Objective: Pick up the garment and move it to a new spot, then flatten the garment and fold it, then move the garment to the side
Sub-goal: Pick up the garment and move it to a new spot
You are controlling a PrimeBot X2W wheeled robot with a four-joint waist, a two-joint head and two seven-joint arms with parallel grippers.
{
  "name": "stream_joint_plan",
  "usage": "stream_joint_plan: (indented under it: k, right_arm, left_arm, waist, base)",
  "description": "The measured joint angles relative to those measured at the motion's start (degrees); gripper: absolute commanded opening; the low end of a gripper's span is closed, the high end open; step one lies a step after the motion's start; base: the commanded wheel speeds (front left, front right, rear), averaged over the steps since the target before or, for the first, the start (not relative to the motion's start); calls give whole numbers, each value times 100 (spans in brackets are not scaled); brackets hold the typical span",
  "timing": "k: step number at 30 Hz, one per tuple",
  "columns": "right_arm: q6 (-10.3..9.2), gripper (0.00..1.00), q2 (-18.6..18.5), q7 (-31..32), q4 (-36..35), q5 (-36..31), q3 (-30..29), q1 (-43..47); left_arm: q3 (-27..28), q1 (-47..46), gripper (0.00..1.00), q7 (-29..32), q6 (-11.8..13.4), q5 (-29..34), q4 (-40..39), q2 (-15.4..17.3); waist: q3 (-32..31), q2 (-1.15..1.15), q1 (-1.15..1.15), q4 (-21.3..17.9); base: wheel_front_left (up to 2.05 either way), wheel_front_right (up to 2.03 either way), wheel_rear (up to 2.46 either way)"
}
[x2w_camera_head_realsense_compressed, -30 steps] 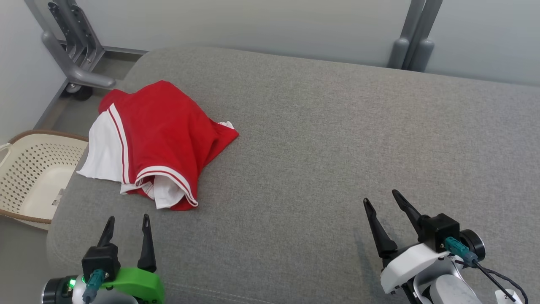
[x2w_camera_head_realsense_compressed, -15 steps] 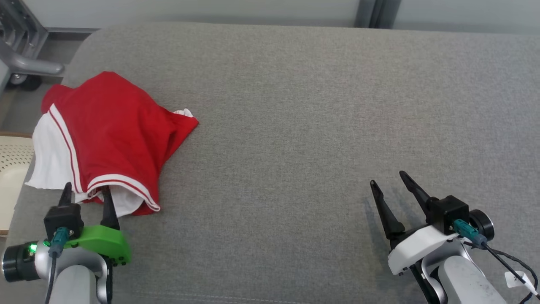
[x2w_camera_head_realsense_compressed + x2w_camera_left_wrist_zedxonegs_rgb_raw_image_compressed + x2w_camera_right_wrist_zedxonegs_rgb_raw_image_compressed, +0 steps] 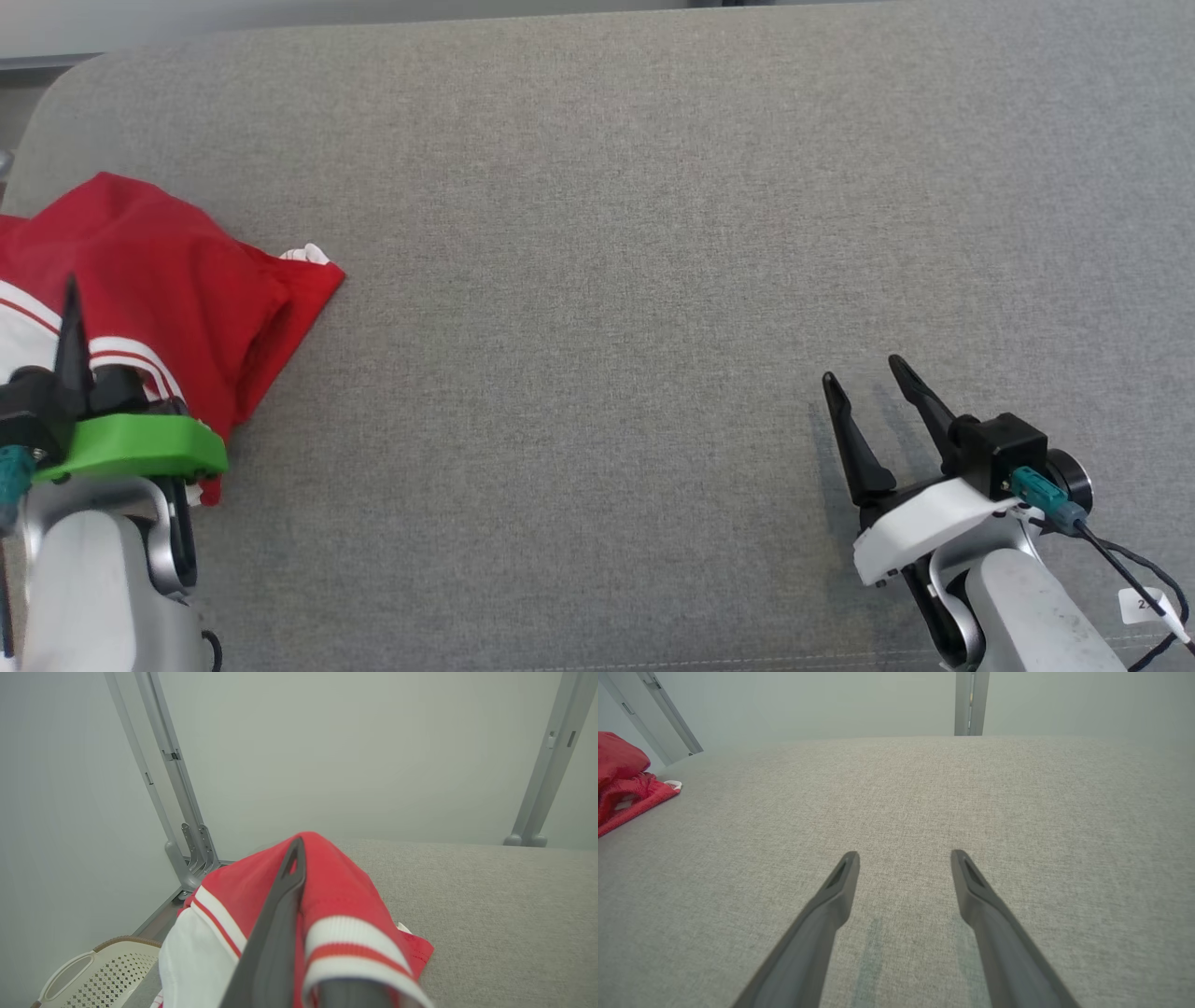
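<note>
The garment (image 3: pixel 168 271) is red with white panels and white stripes, and lies crumpled at the left edge of the grey padded surface (image 3: pixel 607 233). My left gripper (image 3: pixel 89 345) sits at its near striped hem, shut on the cloth. In the left wrist view the striped hem of the garment (image 3: pixel 345 891) drapes over one finger, while the other dark finger (image 3: pixel 285 905) lies on top of the red fabric. My right gripper (image 3: pixel 864 371) stands open over bare surface at the lower right, far from the garment. In the right wrist view my right gripper (image 3: pixel 904 854) holds nothing, and the garment (image 3: pixel 621 779) shows at the far left.
A cream perforated basket (image 3: pixel 93 970) stands on the floor beyond the surface's left end. Grey metal frame legs (image 3: pixel 187 844) rise behind the garment, and another post (image 3: pixel 532 826) stands at the far right. White walls back the surface.
The head camera has swung, shifting the whole picture left. My left gripper has gone forward from the front edge to the garment's striped hem and shut on it. The right gripper stays open.
</note>
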Motion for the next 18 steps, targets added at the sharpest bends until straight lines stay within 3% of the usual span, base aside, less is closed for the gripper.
stream_joint_plan:
  k: [4, 10, 15, 18]
  right_arm:
    - [1, 100, 115, 0, 1, 51, 67, -1]
    - [1, 100, 234, -1, 8, 151, 143, -5]
    - [1, 100, 289, -1, 37, 196, 185, -4]
    - [1, 100, 301, 0, 52, 223, 203, -4]
  left_arm:
    - [-132, -243, 0, 0, -269, 113, -745, -2]
    - [-1178, -890, 0, -1, -528, 216, -1486, -140]
    - [-2405, -1238, 0, -10, -579, 46, -1383, -255]
    - [-2837, -1283, 0, -10, -581, -78, -1096, -277]
  waist:
    - [-116, 0, 0, -13]
    - [-206, 0, 0, -196]
    - [-243, 0, 0, -503]
    - [-253, 0, 0, -658]
  base:
    - [0, 0, 0]
    - [0, 0, 0]
    - [0, 0, 0]
    - [0, 0, 0]
